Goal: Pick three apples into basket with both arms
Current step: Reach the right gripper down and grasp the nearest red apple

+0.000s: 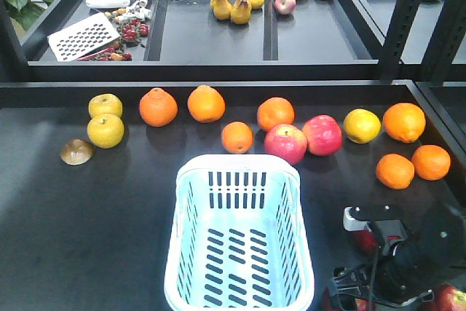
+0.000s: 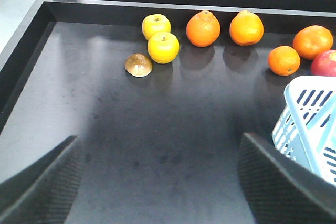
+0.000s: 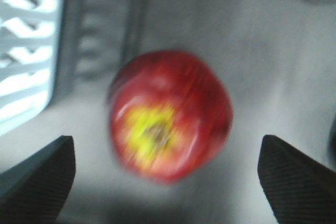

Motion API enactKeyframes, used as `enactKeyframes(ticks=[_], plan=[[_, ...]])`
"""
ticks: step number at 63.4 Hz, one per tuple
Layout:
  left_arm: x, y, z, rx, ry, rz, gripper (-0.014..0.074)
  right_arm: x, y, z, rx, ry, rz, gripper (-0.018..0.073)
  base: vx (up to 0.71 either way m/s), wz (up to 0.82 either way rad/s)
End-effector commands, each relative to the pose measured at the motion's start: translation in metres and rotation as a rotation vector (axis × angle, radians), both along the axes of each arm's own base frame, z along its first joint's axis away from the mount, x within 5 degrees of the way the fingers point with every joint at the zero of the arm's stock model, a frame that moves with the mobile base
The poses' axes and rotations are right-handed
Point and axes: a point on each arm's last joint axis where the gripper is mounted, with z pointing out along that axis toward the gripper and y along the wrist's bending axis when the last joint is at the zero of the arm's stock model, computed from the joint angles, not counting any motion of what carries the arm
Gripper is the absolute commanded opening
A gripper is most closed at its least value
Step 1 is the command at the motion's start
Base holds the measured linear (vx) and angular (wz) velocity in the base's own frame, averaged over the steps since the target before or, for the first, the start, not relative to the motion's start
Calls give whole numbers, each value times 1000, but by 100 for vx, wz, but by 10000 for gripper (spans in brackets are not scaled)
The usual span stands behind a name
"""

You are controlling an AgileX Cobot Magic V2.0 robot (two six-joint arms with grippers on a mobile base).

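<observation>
Apple (image 3: 170,116), blurred, seemingly firm, smooth and slippery: centred between right gripper's (image 3: 166,182) wide-open, empty jaws; grasp across its widest girth.

My left gripper (image 2: 160,139): jaws spread wide, tilted down and forward.
My left fingers (image 2: 42,182): dark textured pads, one in the lower left corner of the wrist view, the other at lower right.
My right gripper (image 3: 165,139): jaws spread wide, pointing down; view blurred.
My right fingers (image 3: 37,177): one pad lower left, one lower right.
My right arm (image 1: 411,256): black, folded low in the front view's lower right corner.
</observation>
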Motion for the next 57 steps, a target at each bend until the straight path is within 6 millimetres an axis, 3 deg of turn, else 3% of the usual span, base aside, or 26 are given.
enactKeyframes(ticks=[1, 27, 46, 57], plan=[[3, -1, 10, -1, -70, -6, 580, 12, 2, 1, 3, -65, -14, 654, 0, 0], [3, -1, 10, -1, -70, -6, 580, 21, 1, -28, -25, -66, -41, 613, 0, 0], [3, -1, 10, -1, -70, -6, 580, 18, 0, -30, -16, -19, -57, 272, 0, 0], [3, -1, 10, -1, -70, -6, 580, 14, 1, -14, 2, -27, -49, 192, 0, 0]])
